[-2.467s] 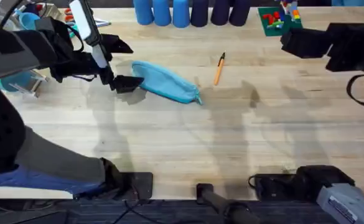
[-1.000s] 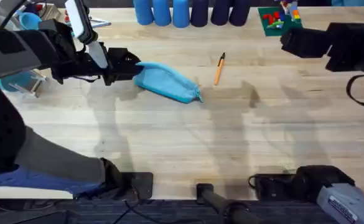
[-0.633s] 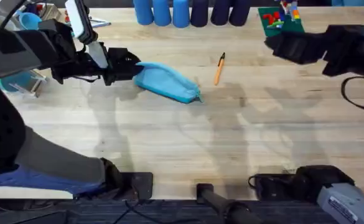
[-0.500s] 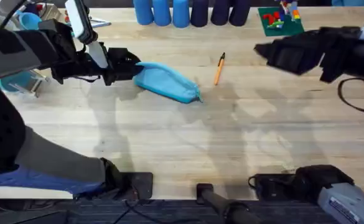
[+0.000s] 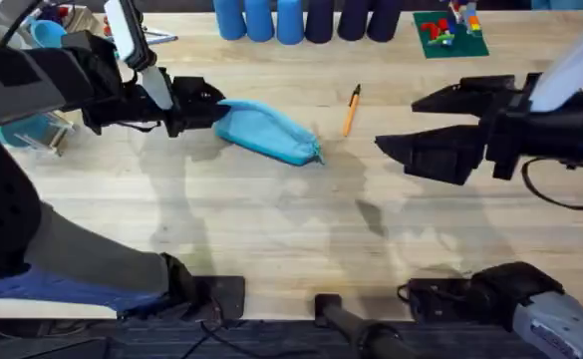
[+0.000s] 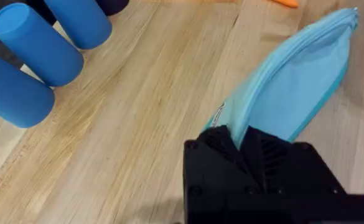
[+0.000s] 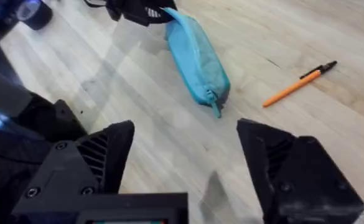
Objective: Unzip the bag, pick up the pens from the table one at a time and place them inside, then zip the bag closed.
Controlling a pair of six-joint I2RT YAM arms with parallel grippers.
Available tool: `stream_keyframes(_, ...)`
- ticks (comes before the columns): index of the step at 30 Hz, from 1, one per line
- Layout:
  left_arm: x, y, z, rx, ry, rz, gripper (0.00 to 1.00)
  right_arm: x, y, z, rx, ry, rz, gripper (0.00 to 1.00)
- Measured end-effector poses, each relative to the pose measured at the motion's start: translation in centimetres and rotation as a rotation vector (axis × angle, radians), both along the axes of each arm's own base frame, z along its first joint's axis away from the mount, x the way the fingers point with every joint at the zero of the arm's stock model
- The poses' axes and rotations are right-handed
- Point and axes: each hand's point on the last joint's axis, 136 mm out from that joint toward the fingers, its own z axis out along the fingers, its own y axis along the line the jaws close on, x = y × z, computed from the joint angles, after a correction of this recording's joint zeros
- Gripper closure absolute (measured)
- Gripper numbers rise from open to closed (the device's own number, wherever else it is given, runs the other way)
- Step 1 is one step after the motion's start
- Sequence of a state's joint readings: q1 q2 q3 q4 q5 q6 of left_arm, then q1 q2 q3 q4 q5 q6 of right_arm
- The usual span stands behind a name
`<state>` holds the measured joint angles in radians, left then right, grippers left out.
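The light blue bag (image 5: 268,130) lies on the wooden table (image 5: 271,219), its zipper pull (image 7: 215,109) at the right end. My left gripper (image 5: 209,105) is shut on the bag's (image 6: 294,93) left end. An orange pen (image 5: 351,110) with a black tip lies just right of the bag, also seen as the pen (image 7: 297,84) in the right wrist view. My right gripper (image 5: 421,128) hovers open to the right of the pen, its fingers (image 7: 101,155) spread wide with nothing between them.
Blue and dark cups (image 5: 291,20) stand in a row along the far edge, with blue cups (image 6: 38,56) near the bag's left end. A green plate with toy bricks (image 5: 448,32) sits at the back right. Clutter occupies the far left.
My right arm has swung left and down from the back right toward the pen and bag. The left gripper moved in and closed on the bag's left end, then held still.
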<state>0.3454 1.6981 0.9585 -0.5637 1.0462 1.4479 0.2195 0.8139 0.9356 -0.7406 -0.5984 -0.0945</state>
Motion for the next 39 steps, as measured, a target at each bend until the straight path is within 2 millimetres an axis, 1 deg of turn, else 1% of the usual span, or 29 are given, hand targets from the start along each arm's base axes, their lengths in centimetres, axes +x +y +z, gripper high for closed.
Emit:
stream_keyframes(7, 0.0, 0.0, 0.0, 0.0, 0.0, 0.0, 0.958, 0.6, -0.7, -0.4, -0.04, -0.011, -0.042, 0.006)
stream_keyframes(15, 0.0, 0.0, 0.0, 0.0, 0.0, 0.0, 0.958, 0.7, -0.9, -0.5, -0.048, -0.013, -0.052, 0.006)
stream_keyframes(22, 0.0, 0.0, 0.0, 0.0, 0.0, 0.0, 0.958, 0.9, -0.8, -0.8, -0.024, 0.038, -0.081, 0.006)
stream_keyframes(25, 0.0, 0.0, 0.0, 0.0, 0.0, 0.0, 0.958, 1.4, -0.5, -1.8, -0.032, 0.087, -0.08, 0.005)
stream_keyframes(30, 0.0, 0.0, 0.0, 0.0, 0.0, 0.0, 0.958, 2.1, 0.4, -4.3, -0.08, 0.181, -0.058, 0.005)
stream_keyframes(39, 0.0, 0.0, 0.0, 0.0, 0.0, 0.0, 0.958, 2.6, 3.5, -8.6, -0.157, 0.302, 0.038, 0.004)
